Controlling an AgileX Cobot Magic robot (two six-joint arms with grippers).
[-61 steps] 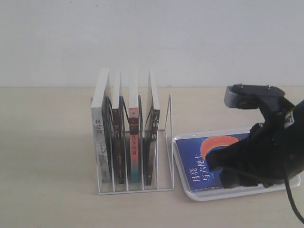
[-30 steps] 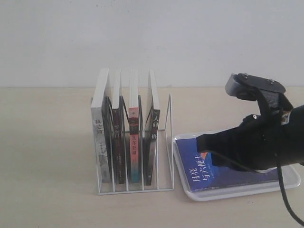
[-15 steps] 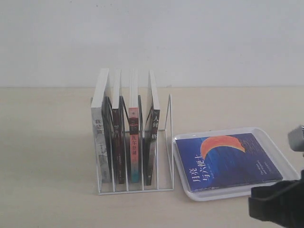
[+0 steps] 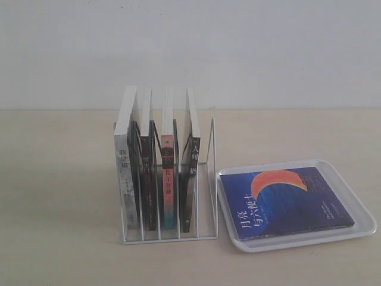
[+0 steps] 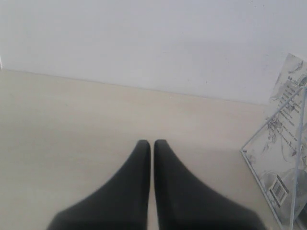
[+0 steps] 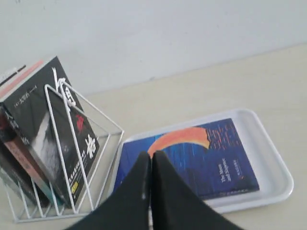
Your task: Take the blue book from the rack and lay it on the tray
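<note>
The right arm, seen low on the right half a second ago, has gone from the exterior view. The blue book (image 4: 286,202) lies flat, cover up, in the tray (image 4: 364,229) toward the bench's (image 4: 59,208) right edge. The tray sits just beside the rack (image 4: 212,179), where four other books (image 4: 161,173) stand. The right pincer (image 6: 150,160) is drawn back in front of the tray, fingers pressed together and empty. The left pincer (image 5: 152,146) is likewise closed, over bare bench.

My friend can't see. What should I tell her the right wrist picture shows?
The blue book lies flat, cover up, in the white tray. Beside the tray stands the white wire rack with the other books standing in it. The robot's black right hand, shut and empty, shows in the foreground.
</note>
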